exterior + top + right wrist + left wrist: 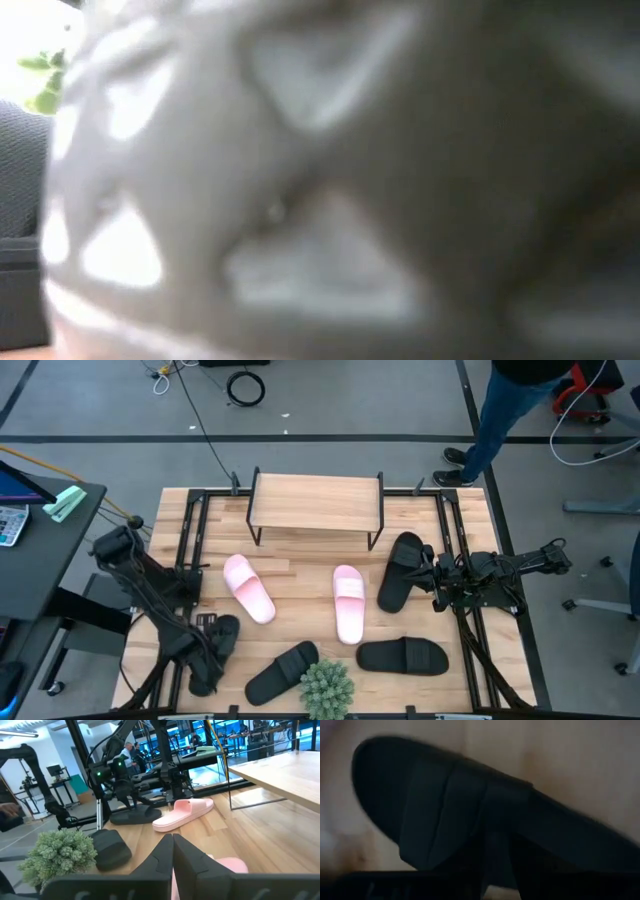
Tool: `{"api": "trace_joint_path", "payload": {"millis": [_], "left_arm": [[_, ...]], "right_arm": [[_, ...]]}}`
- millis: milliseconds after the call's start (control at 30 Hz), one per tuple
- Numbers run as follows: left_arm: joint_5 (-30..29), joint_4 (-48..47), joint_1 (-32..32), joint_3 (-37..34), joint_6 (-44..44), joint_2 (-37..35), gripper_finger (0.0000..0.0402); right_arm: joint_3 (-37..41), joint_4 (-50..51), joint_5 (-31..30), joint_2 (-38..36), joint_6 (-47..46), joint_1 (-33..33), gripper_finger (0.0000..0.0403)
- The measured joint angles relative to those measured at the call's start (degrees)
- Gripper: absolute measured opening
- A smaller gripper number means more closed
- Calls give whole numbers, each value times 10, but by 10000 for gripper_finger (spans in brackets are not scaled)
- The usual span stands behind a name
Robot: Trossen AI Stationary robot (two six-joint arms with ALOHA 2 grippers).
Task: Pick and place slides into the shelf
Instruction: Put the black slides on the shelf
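The shelf (pixel 315 503) stands at the table's far edge on wire legs. Two pink slides (pixel 248 588) (pixel 348 603) lie sole-down mid-table. One black slide (pixel 402 656) lies near right, another (pixel 282 672) by the plant. My right gripper (pixel 430 570) is at the right, raised, above a third black slide (pixel 400 570); in its wrist view its fingers (pixel 172 845) stand together. My left gripper (pixel 215 638) is near left, pointing down over a fourth black slide (pixel 222 632), which fills the left wrist view (pixel 445 805). My left gripper is part open over the fourth black slide at its long side edge (pixel 490 845) beside the strap, coming from above. Dark fingers over dark rubber hide the exact spot. The slide's sole looks flat on the table. My right gripper is in the air above the third black slide, level from the table's right. Its own fingers (pixel 160 860) touch nothing. That slide rests on the table.
A green spiky plant (pixel 327 688) stands at the near edge, and a pale blurred thing fills the low view (pixel 300 200). A person's legs (pixel 495 415) stand past the far right corner. Bare wood lies under the shelf plank and between the pink slides.
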State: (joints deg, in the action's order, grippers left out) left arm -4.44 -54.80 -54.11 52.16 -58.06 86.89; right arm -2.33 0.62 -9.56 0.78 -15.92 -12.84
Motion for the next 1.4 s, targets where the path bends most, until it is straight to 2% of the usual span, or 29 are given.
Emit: {"api": "trace_joint_path", "payload": {"millis": [300, 500, 633, 1167, 1400], "left_arm": [[-40, -127, 7, -1, -65, 37, 95], [-39, -128, 6, 8, -106, 36, 95], [-60, -128, 6, 12, -115, 36, 95], [-226, -186, 11, 2, -152, 36, 95], [-226, -145, 41, -44, -150, 36, 96]], "right_arm": [[0, 0, 0, 0, 37, 0, 14], [0, 0, 0, 0, 40, 0, 14], [0, 0, 0, 0, 40, 0, 14], [0, 0, 0, 0, 41, 0, 14], [0, 0, 0, 0, 41, 0, 14]]}}
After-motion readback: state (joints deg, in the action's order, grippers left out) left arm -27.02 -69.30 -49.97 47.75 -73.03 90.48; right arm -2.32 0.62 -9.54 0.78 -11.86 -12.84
